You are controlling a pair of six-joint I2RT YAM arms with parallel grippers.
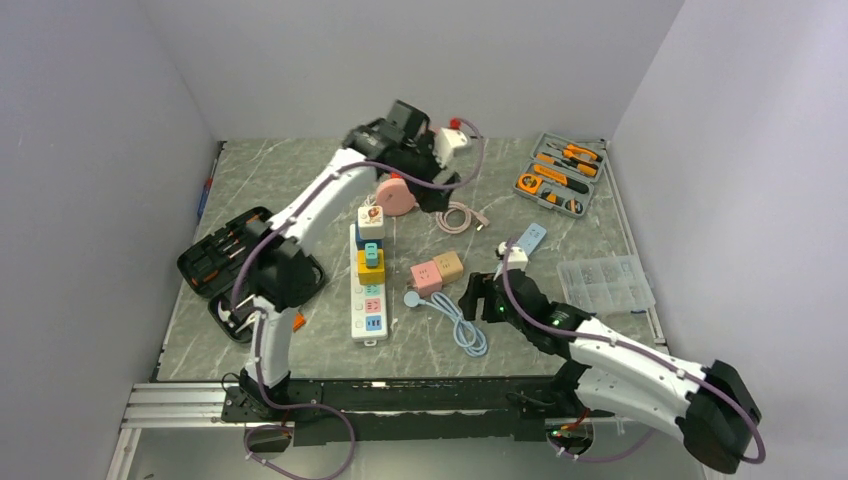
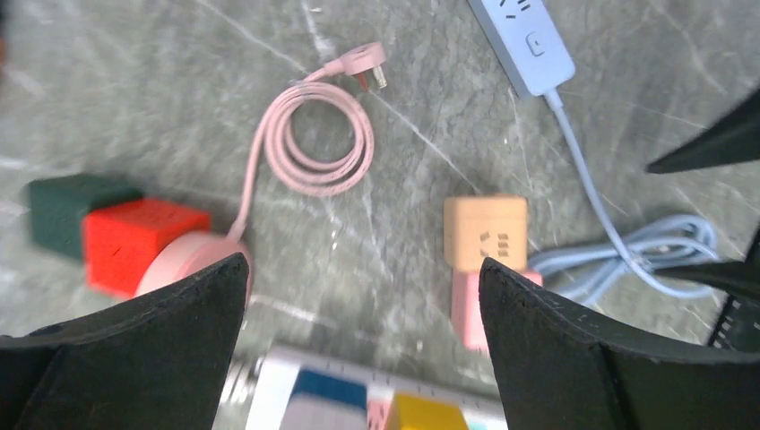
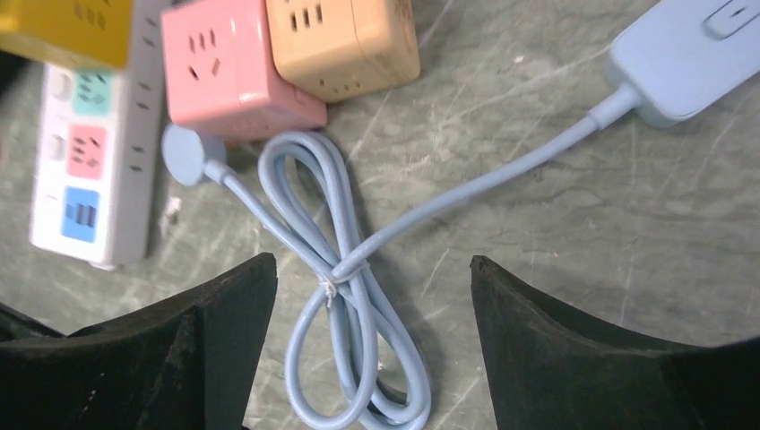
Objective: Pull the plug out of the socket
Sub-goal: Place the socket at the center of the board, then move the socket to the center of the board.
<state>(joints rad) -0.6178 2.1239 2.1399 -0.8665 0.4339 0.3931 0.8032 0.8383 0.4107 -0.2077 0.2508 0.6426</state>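
The left fingers are standing wide apart and gripping nothing, hanging above the far middle of the table. The pink coiled cable is showing in the gap between them, and a red block is lying to one side beside a round pink unit. The right fingers are also spread open and empty, hovering over the looped blue cable, whose round plug head is lying just beside the pink cube. That pink cube is touching the tan cube, and both are lying on the table just right of the white power strip. The yellow plug block is sitting upright on the strip near its middle, and a cream plug block is standing at its far end, so both are well apart from either set of fingers. The cable is running up to a pale blue socket bar farther right. A grey tool case is lying open at the far right, a black tool case at the left, and a clear parts box near the right edge.
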